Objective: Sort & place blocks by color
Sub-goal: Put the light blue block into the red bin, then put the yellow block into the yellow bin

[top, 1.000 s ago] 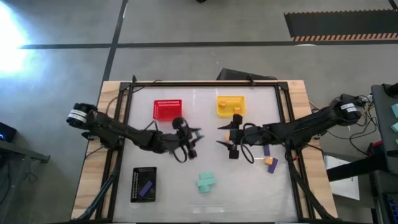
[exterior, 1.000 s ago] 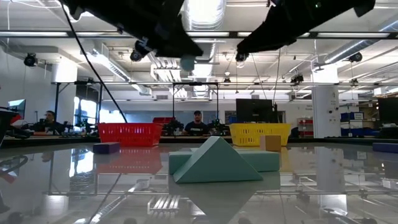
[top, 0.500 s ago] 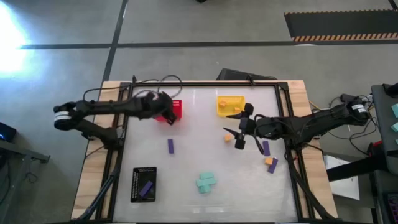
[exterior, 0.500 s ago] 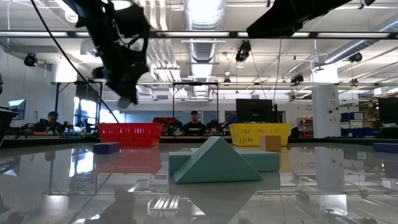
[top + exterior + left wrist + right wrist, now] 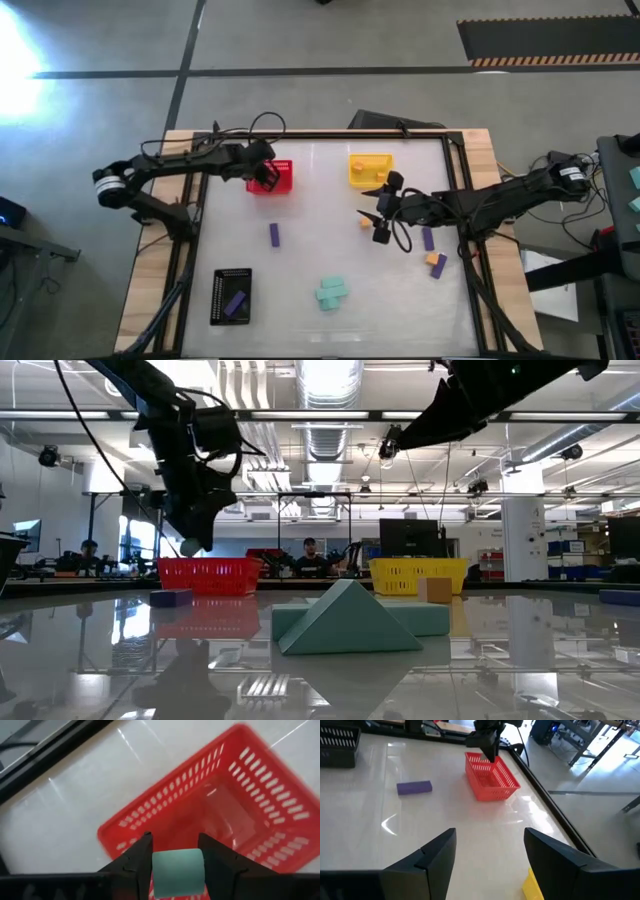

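The left gripper (image 5: 176, 854) is clamped on a teal block (image 5: 177, 872), and only the left wrist view shows this plainly: the block sits squeezed between the two dark fingers directly above the open red basket (image 5: 280, 805). From overhead the same gripper (image 5: 266, 176) merely covers part of the red basket (image 5: 283, 184) and the block is hidden, while the low view shows the arm hanging over the basket (image 5: 210, 573) with a pale rounded shape at its tip. The right gripper (image 5: 487, 847) is spread wide and holds nothing; overhead it (image 5: 378, 213) hovers just below the yellow basket (image 5: 371, 168), beside a small orange block (image 5: 366, 222). Its wrist view looks across the table to a lone purple block (image 5: 414, 787) lying flat, seen overhead near the table's middle (image 5: 274, 234). The overhead view shows the black basket (image 5: 231, 281) with a purple piece (image 5: 234, 303) inside, another purple block (image 5: 428, 238) and an orange block (image 5: 437, 263) under the right arm, and the teal cluster (image 5: 332, 293) toward the table's near edge, which fills the low view's foreground (image 5: 350, 620).
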Controlling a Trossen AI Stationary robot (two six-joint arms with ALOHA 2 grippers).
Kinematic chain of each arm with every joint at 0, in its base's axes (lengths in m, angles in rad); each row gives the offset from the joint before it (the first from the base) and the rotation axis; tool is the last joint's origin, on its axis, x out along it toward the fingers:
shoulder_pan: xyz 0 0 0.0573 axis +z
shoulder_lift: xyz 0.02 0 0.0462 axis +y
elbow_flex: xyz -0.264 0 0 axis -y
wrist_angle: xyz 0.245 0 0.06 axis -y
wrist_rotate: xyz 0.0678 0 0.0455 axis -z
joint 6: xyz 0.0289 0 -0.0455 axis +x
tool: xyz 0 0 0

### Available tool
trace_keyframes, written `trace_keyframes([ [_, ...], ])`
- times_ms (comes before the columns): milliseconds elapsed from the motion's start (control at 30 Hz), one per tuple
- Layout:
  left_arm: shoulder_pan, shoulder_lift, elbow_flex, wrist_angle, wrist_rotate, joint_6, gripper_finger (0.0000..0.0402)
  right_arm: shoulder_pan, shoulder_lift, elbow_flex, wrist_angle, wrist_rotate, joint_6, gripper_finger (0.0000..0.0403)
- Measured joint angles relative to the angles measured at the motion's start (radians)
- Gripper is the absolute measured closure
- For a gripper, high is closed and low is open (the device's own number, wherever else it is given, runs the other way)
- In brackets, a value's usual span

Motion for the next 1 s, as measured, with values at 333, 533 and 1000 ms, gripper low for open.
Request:
trace_keyframes([
  [333,-0.005,0.051,0.002,0.010,-0.001,0.000,0.0183,0.000,0.012,0.000,-0.002,0.000,0.027,0.0179],
  [533,-0.059,0.001,0.012,0.011,-0.001,-0.001,0.0180,0.000,0.014,0.000,-0.010,0.000,0.106,0.0179],
  [1000,-0.484,-0.121,-0.003,0.418,-0.046,0.052,0.0178,0.000,0.049,0.008,-0.179,-0.270,0.527,0.0179],
])
